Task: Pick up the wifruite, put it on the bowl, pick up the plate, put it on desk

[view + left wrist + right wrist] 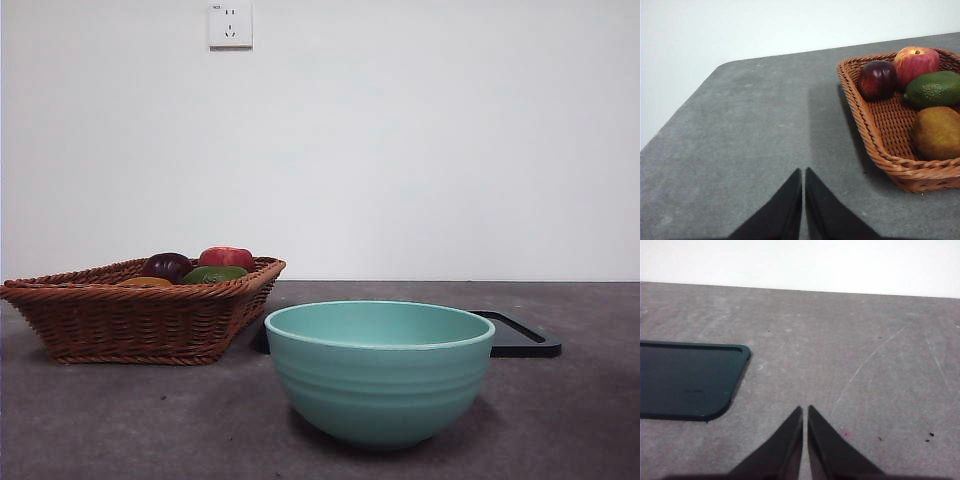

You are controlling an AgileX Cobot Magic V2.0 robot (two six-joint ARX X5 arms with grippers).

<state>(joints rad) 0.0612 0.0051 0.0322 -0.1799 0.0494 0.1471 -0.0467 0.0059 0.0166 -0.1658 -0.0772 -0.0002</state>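
Note:
The teal-green bowl [380,370] stands empty on the dark grey desk [120,420], near the front. A flat dark plate [520,335] with rounded corners lies behind it, partly hidden; it also shows in the right wrist view [687,380]. A brown wicker basket [140,320] holds a dark plum [877,79], a red apple [916,62], a green avocado [935,89] and a brownish-yellow fruit [937,132]. My left gripper [803,172] is shut and empty over bare desk beside the basket. My right gripper [805,410] is shut and empty beside the plate.
A white wall with a socket [230,25] stands behind the desk. The desk's rounded far corner [725,65] shows in the left wrist view. Neither arm shows in the front view.

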